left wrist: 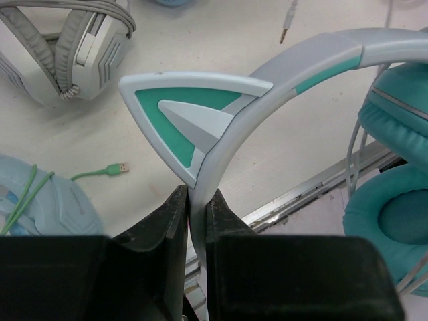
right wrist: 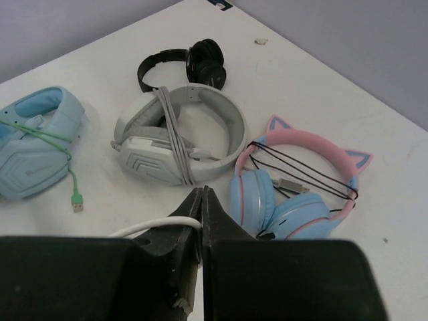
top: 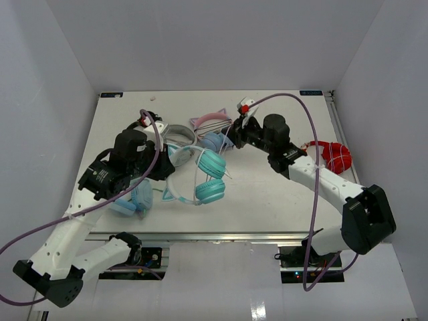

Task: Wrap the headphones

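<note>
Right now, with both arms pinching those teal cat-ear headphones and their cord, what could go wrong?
The left tool pinches only the headband of the headphones, so they might twist or slip. The right tool pinches the thin white cable; a hard pull could strain it. The pink-banded pair lies close and could snag.

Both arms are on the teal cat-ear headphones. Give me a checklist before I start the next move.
1. Left gripper clamped on the headband below the cat ear: ok.
2. Right gripper shut on the white cable: ok.
3. Cable turns on the headband: visible, ok.
4. Cable's path clear of the pink cat-ear pair: cannot tell.
5. Slack between right gripper and the headphones: cannot tell.
</note>
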